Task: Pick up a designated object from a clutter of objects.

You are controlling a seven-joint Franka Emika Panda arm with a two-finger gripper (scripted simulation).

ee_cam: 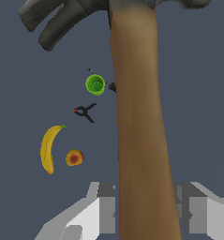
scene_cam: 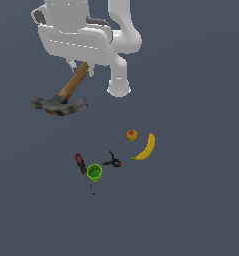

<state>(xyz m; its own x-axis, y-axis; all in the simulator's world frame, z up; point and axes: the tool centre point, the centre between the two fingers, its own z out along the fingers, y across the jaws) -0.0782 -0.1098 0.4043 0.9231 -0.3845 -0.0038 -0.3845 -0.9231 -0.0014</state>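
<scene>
Pincer (ee_cam: 144, 211) clamps your hammer (scene_cam: 66, 95) aloft by its handle; lift looks done, so simply hold steady.

You've got brown-handled hammer (scene_cam: 66, 95) with dark grey head, white arm (scene_cam: 91, 35), yellow banana (scene_cam: 146, 147), red-yellow apple (scene_cam: 131, 134), green cup (scene_cam: 94, 172), red-black screwdriver (scene_cam: 81, 164), black-red clamp (scene_cam: 112, 161).

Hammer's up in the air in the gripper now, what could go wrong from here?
1. The gripper holds the hammer by the handle, far from the heavy head, which hangs low; it could pivot or slip out.
2. If it drops, it may land among the green cup, screwdriver, clamp, apple and banana below and scatter them.
</scene>
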